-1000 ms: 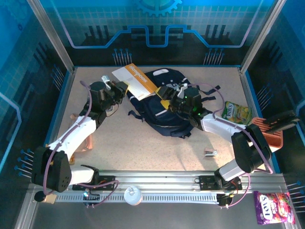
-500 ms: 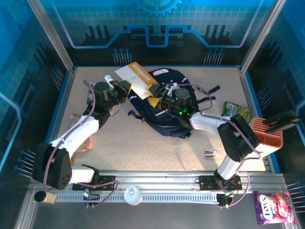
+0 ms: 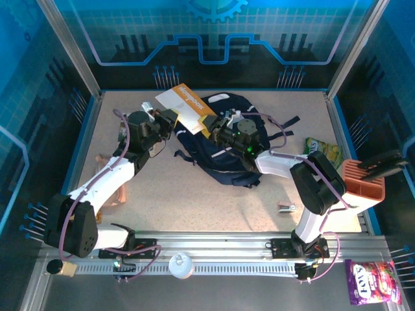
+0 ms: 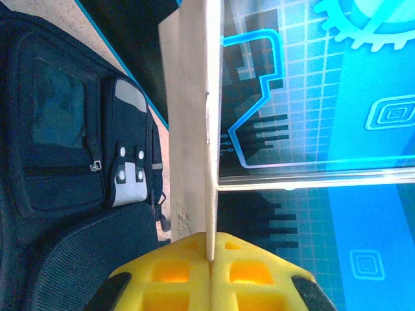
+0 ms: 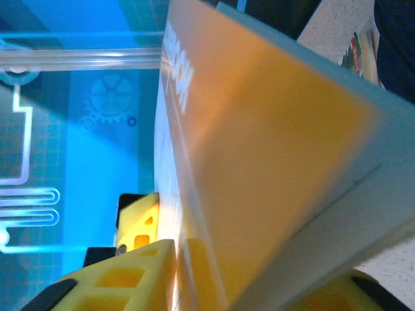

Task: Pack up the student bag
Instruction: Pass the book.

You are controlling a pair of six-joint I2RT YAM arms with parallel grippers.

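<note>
The student bag (image 3: 228,163), dark navy with a grey-white patch, lies in the middle of the table and also shows in the left wrist view (image 4: 58,162). An orange and white notebook (image 3: 185,107) is held tilted over the bag's upper left edge. My left gripper (image 3: 170,120) is shut on the notebook's lower left edge; its yellow fingers clamp the thin edge of the notebook (image 4: 211,97) at the gripper (image 4: 212,259). My right gripper (image 3: 217,126) is closing on the right corner; the notebook (image 5: 259,162) sits between the jaws of that gripper (image 5: 188,259).
A green-yellow snack packet (image 3: 322,152) and an orange rack (image 3: 363,178) lie at the right edge. A small metal object (image 3: 287,207) sits on the table near the right arm's base. A purple sweets bag (image 3: 369,282) lies outside the frame rail.
My right gripper has moved left over the bag to the notebook's right corner and is closing on it. The left gripper held still.
</note>
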